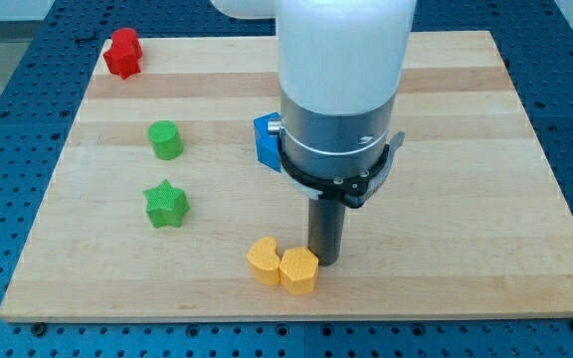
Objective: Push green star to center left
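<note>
The green star (166,204) lies on the wooden board (466,179) at the view's left, a little below mid height. My tip (325,261) rests on the board at the lower middle, well to the right of the star. It stands right next to a yellow hexagon block (299,269), at that block's upper right. A yellow heart block (264,261) touches the hexagon on its left.
A green cylinder (166,139) stands just above the star. A red block (123,52) sits at the top left corner. A blue block (265,142) shows partly behind the arm's white and grey body (338,89).
</note>
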